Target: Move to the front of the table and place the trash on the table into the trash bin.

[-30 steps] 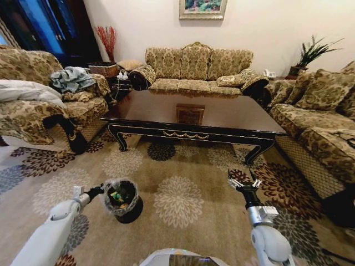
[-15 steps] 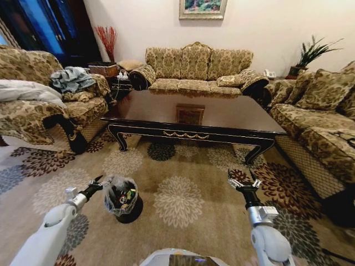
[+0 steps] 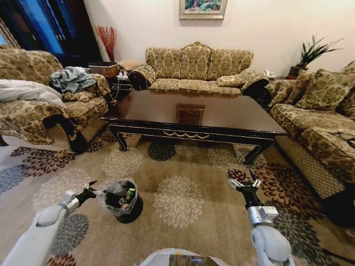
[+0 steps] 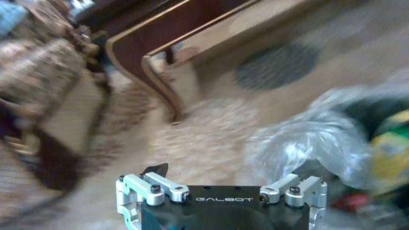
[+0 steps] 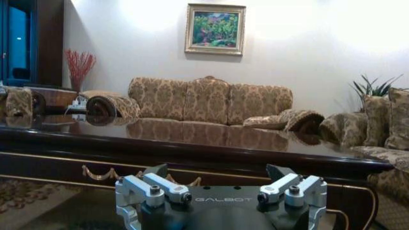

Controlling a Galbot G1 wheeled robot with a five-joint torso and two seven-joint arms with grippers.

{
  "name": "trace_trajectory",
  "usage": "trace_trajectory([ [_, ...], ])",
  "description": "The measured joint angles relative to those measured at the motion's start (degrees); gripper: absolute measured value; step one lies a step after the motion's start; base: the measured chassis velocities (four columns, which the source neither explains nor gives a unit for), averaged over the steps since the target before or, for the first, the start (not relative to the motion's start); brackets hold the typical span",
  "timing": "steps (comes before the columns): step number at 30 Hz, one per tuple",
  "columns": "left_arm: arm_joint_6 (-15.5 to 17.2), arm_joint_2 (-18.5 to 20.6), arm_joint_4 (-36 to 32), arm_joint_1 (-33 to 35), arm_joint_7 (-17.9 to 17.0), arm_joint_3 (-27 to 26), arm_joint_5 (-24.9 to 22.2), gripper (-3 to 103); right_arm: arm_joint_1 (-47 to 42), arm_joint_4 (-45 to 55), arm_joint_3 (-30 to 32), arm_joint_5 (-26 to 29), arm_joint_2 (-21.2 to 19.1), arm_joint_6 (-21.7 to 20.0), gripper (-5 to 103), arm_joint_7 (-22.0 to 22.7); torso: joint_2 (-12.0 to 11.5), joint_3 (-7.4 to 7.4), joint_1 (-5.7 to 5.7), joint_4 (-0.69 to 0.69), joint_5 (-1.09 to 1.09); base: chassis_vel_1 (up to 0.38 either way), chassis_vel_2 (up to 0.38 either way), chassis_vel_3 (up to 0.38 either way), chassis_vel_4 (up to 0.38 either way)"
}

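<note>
**Left arm draws back from a filled trash bin; tabletop bare**

The dark coffee table (image 3: 222, 113) stands well beyond both arms, its tabletop showing no litter, while the black trash bin (image 3: 123, 199), bag-lined, sits on the carpet (image 3: 183, 202) just beside the left gripper (image 3: 89, 192). A second ago that gripper hung at the bin's rim; it has since pulled aside, jaws spread and holding nothing. Colourful trash (image 3: 130, 194) lies inside the bin, so the job looks essentially finished. The right gripper (image 3: 242, 182) hangs unclenched and empty, pointed toward the table.
</note>
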Motion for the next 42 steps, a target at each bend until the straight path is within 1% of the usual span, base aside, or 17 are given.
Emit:
trace_trajectory([
  [5,-0.31,0.19,2.23,-1.73,-4.73,-0.03,5.36,100,0.00,0.00,0.00,0.00,0.00,0.00,100,0.00,-0.01,-0.01,0.00,0.00,0.01,0.000,0.000,0.000,0.000],
  [8,-0.31,0.19,2.77,-1.75,-4.84,-0.12,5.79,100,0.00,0.00,0.00,0.00,0.00,0.00,100,0.00,-0.02,-0.01,-0.01,0.00,0.00,0.000,0.000,0.000,0.000],
  [11,-0.63,0.62,2.71,-0.79,-0.31,-0.89,4.66,100,0.00,0.00,0.00,0.00,0.00,0.00,100,0.00,-0.02,-0.01,-0.01,0.00,-0.01,0.000,0.000,0.000,0.000],
  [15,-1.61,2.08,1.15,1.90,13.44,-2.32,-2.91,100,0.00,0.00,0.00,0.00,0.00,0.00,100,0.00,-0.02,-0.02,-0.01,0.01,0.01,0.000,0.000,0.000,0.000],
  [16,-1.61,2.08,1.15,1.90,13.44,-2.32,-2.91,100,0.00,0.00,0.00,0.00,0.00,0.00,100,0.00,-0.02,-0.02,-0.01,0.01,0.01,0.000,0.000,0.000,0.000],
  [18,-3.18,2.83,0.98,2.72,20.54,-2.50,-7.84,100,0.00,0.00,0.00,0.00,0.00,0.00,100,0.00,-0.03,-0.02,-0.01,0.01,0.01,0.000,0.000,0.000,0.000],
  [19,-3.18,2.83,0.98,2.72,20.54,-2.50,-7.84,100,0.00,0.00,0.00,0.00,0.00,0.00,100,0.00,-0.03,-0.02,-0.01,0.01,0.01,0.000,0.000,0.000,0.000],
  [21,-3.95,3.32,0.81,2.77,25.83,-2.49,-10.48,100,0.00,0.00,0.00,0.00,0.00,0.00,100,0.00,-0.03,-0.02,-0.01,0.00,0.01,0.000,0.000,0.000,0.000],
  [26,-4.45,3.94,0.20,3.12,29.77,-2.48,-17.35,100,0.00,0.00,0.00,0.00,0.00,0.00,100,0.00,-0.03,-0.02,-0.01,0.00,0.01,0.000,0.000,0.000,0.000],
  [29,-3.43,4.03,-0.64,3.99,29.43,-3.08,-22.13,100,0.00,0.00,0.00,0.00,0.00,0.00,100,0.00,-0.03,-0.02,-0.01,-0.01,0.00,0.000,0.000,0.000,0.000],
  [31,-0.57,3.29,-2.78,5.15,24.78,-5.35,-28.81,100,0.00,0.00,0.00,0.00,0.00,0.00,100,0.00,-0.03,-0.02,-0.02,0.01,0.01,0.000,0.000,0.000,0.000],
  [34,3.44,1.86,-6.62,6.34,21.63,-8.64,-35.29,100,0.00,0.00,0.00,0.00,0.00,0.00,100,0.00,-0.04,-0.02,-0.01,0.00,-0.02,0.000,0.000,0.000,0.000],
  [37,9.72,-0.89,-16.77,9.64,10.64,-11.92,-45.83,100,0.00,0.00,0.00,0.00,0.00,0.00,100,0.00,-0.04,-0.02,-0.02,0.01,0.03,0.000,0.000,0.000,0.000],
  [38,9.72,-0.89,-16.77,9.64,10.64,-11.92,-45.83,100,0.00,0.00,0.00,0.00,0.00,0.00,100,0.00,-0.04,-0.02,-0.02,0.01,0.03,0.000,0.000,0.000,0.000],
  [39,12.92,-3.24,-23.72,11.28,2.48,-13.28,-49.31,100,0.00,0.00,0.00,0.00,0.00,0.00,100,0.00,-0.04,-0.03,-0.02,-0.01,0.04,0.000,0.000,0.000,0.000],
  [41,14.54,-6.96,-32.37,13.46,-8.57,-13.88,-50.67,100,0.00,0.00,0.00,0.00,0.00,0.00,100,0.00,-0.04,-0.03,-0.02,-0.01,0.01,0.000,0.000,0.000,0.000],
  [42,14.80,-8.41,-35.27,14.35,-11.74,-14.03,-50.70,100,0.00,0.00,0.01,0.00,0.00,0.00,100,0.00,-0.04,-0.03,-0.02,-0.01,-0.01,0.000,0.000,0.000,0.000],
])
